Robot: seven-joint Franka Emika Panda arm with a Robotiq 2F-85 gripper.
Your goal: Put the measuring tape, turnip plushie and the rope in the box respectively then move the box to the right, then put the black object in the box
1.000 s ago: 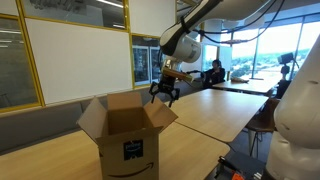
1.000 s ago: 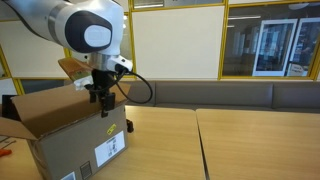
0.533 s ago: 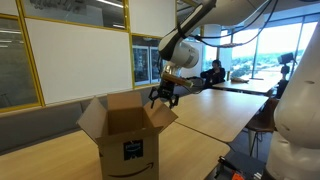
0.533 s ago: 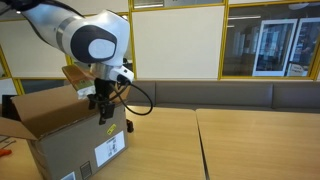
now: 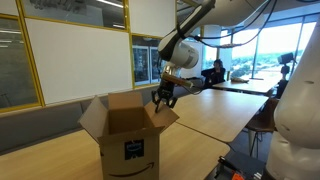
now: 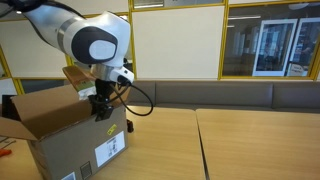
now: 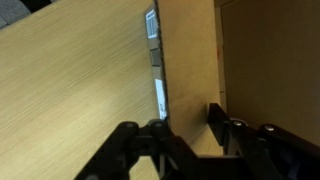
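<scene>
Under the claw [image 5: 164,100], box [image 5: 126,146] (flaps open)

1. Your arm [image 5: 205,15]: enters from above, with the wrist bent downward.
2. Your gripper [image 5: 165,99]: points down at a tilt in both exterior views.
3. Your fingers [image 7: 216,118]: black, with a narrow gap between them in the wrist view.

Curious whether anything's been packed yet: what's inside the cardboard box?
Unclear. In both exterior views the box hides its inside behind walls and flaps; the wrist view shows only cardboard surfaces and the tabletop.
</scene>
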